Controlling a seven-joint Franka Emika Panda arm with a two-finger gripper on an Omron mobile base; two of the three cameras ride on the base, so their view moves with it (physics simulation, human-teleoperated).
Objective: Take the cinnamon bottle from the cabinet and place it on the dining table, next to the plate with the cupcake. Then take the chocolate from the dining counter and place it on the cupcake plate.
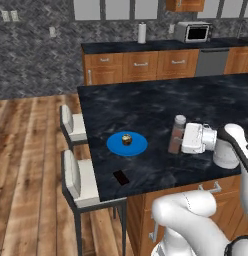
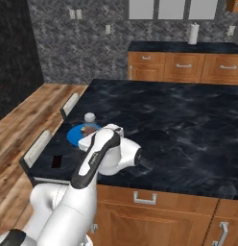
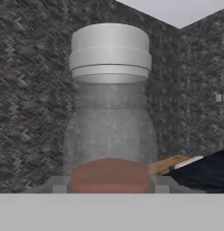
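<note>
While upright, cinnamon bottle sits inside gripper — clamped.

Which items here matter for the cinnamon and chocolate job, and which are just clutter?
Job items:
- reddish-brown cinnamon bottle with grey-white cap, in the gripper
- round bright blue plate
- tiny brown cupcake on it
- thin dark chocolate rectangle
- black veined marble dining table

Lying about:
- white paper towel roll
- silver toaster oven
- two pale-cushioned stools
</note>
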